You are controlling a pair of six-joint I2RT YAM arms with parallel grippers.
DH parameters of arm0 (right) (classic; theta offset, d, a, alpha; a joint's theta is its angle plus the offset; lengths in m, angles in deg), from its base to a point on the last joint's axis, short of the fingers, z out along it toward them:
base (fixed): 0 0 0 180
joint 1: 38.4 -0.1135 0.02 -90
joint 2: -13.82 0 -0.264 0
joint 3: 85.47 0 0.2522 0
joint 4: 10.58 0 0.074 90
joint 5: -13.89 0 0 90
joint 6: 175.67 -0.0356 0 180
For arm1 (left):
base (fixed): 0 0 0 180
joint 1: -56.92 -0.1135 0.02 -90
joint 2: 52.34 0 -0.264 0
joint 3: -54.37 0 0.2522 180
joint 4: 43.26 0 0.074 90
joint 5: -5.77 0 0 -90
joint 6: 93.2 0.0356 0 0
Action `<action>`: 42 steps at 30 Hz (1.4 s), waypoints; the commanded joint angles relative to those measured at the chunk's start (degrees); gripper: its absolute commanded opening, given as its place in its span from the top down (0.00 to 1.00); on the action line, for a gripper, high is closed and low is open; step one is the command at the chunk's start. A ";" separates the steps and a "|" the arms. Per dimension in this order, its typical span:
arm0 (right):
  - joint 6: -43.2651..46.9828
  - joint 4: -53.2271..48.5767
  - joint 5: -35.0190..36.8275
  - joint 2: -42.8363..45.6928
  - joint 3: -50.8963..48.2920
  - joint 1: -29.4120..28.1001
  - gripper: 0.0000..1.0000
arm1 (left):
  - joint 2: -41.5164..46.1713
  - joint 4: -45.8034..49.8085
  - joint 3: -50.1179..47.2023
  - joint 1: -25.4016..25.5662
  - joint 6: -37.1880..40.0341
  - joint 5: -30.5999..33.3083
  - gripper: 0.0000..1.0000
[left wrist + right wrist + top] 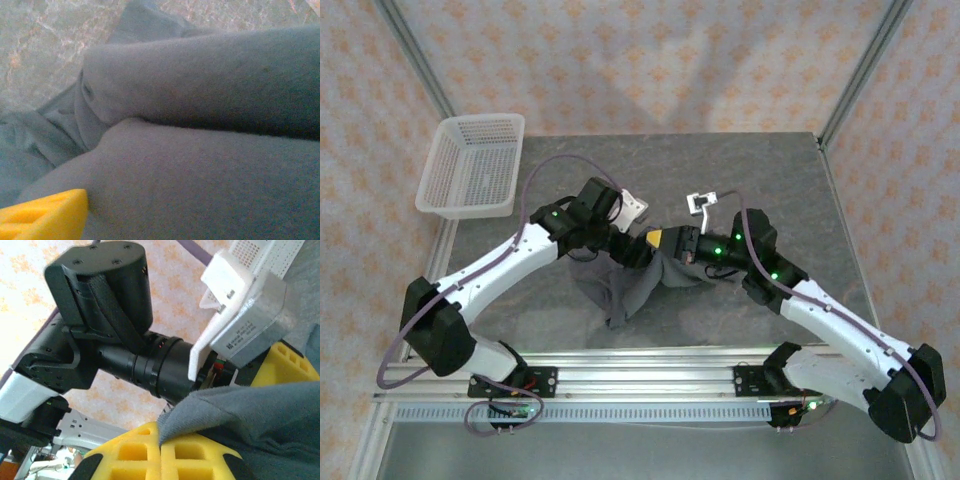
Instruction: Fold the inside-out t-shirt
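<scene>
Grey stone-look table (780, 180) between pale patterned walls (650, 60), with white mesh basket (470, 165) at far left corner. Near middle of table, inside-out t-shirt (620, 285) bunched in dark heap, not spread out, upper part drawn up to both grippers and lower tail hanging toward near edge. Right gripper (667, 243) closed fully, yellow pads (135, 455) pressed together, with fold of grey cloth pinched at the seam between them. Left gripper (636, 254) just beside it, pushed into same bunch; from its wrist view, one yellow finger (45, 217) at low corner against soft rolls of cloth, other finger hidden, so cannot tell width of opening, nor whether holding any cloth. Step in hand, by judgement: early part of task, sorting out the heap and searching for a good edge, perhaps passing cloth from one gripper to the other; no fold made yet. For next move, probably needed: a second hold on hem or shoulder, well apart from the first, then a pull of both holds away from each other, to open shirt flat on table before any folding. Care needed not to catch two layers together with such soft, twist-prone cloth
</scene>
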 commanded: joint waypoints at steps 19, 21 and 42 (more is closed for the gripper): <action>20.94 -26.64 21.20 -6.35 1.34 11.24 0.68 | 10.40 -18.50 5.37 -4.23 -32.33 -24.50 1.00; 20.17 -30.81 26.40 -1.12 3.01 9.61 0.65 | 9.77 -17.35 5.95 -4.24 -32.44 -23.51 1.00; 25.44 -31.27 25.23 -0.61 6.35 -2.54 0.40 | 5.67 -13.09 7.21 -4.09 -30.67 -23.84 1.00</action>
